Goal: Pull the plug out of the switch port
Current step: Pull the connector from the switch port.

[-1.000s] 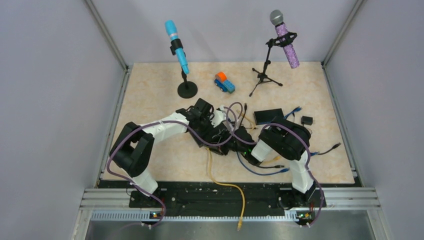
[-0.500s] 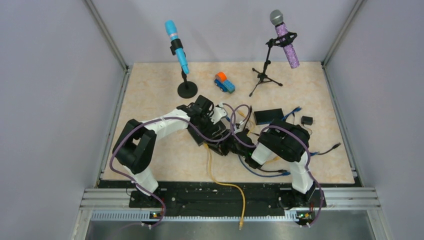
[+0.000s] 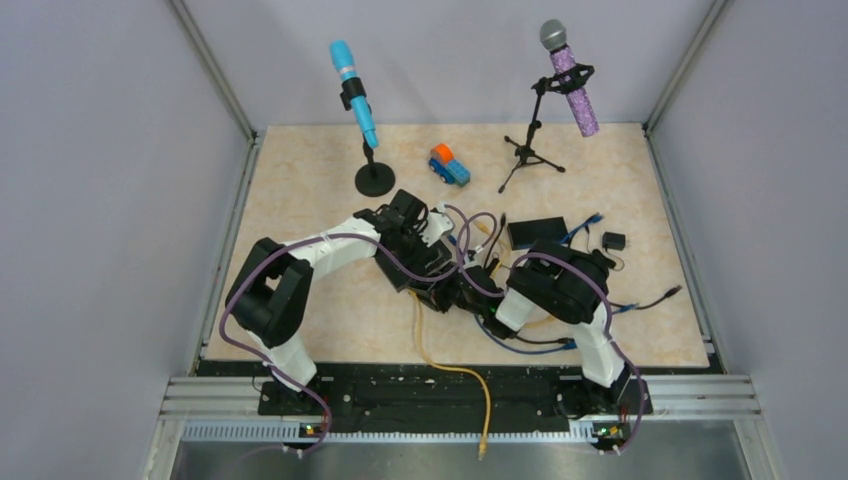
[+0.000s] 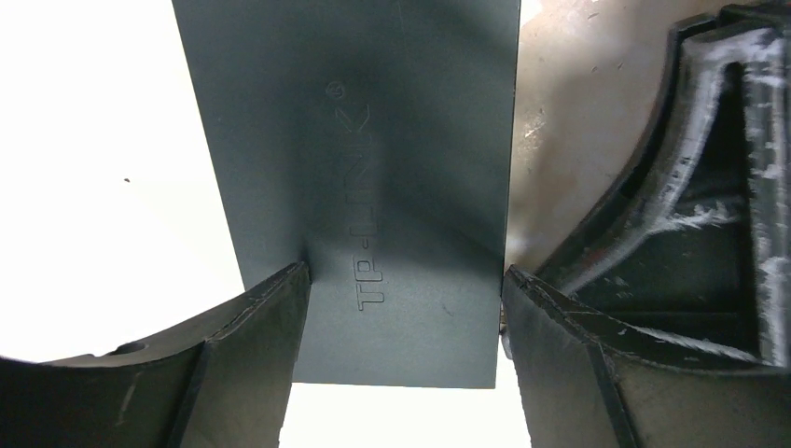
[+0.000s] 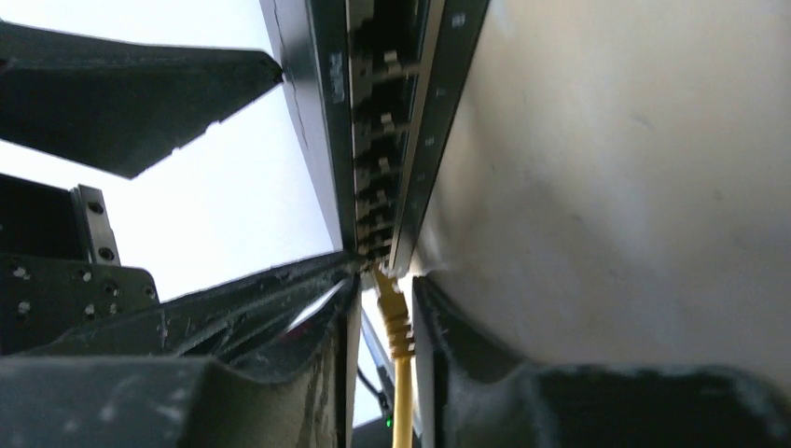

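Item 1: left gripper presses on switch top. Item 2: right gripper, shifted inward, flanks yellow plug; grip unclear; plug seated.

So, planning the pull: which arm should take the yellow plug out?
Right. The right fingers sit either side of the yellow plug at the switch; the left fingers press on the switch body.

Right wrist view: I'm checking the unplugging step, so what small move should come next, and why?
Probably close the right gripper on the yellow plug: its jaws flank the plug, seated in the switch port, with a gap on one side, while the left gripper braces the switch.
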Robot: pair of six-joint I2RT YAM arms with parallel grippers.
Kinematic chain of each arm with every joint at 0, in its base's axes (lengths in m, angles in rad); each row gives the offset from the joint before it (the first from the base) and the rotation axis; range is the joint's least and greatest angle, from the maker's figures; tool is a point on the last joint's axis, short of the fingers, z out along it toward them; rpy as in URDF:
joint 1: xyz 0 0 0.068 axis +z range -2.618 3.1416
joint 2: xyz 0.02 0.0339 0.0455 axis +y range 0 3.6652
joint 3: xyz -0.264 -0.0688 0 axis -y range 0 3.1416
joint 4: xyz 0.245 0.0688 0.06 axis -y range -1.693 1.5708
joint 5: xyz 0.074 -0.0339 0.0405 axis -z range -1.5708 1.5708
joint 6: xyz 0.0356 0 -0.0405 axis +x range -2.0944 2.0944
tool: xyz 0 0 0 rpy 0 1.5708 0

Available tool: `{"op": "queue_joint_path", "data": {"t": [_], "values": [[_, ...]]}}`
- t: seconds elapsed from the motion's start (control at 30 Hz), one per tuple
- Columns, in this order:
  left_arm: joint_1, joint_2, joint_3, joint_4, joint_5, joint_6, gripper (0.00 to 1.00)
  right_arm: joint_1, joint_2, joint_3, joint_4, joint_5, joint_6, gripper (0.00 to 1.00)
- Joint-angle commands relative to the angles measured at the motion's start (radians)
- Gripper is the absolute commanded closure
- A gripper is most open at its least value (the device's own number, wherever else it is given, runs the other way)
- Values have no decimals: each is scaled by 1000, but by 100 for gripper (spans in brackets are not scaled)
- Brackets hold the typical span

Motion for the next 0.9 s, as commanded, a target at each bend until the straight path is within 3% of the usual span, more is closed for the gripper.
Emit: {"op": "queue_joint_path", "data": {"t": [0.0,0.1,0.23,0.6,0.87], "values": [[-3,70,-38,-106,100,-51,21,2,50,65,-6,88,85,80],[-2,70,-41,-103,98,-51,22,3,33,67,-60,92,61,84],[-2,73,-40,-104,106,-49,23,-6,44,50,-35,95,83,100],[-1,124,-36,-104,4,-81,26,-36,-94,-27,-86,-80,-29,100],[2,118,-41,-111,-120,-82,27,-39,-132,-113,24,-194,-24,100]]}}
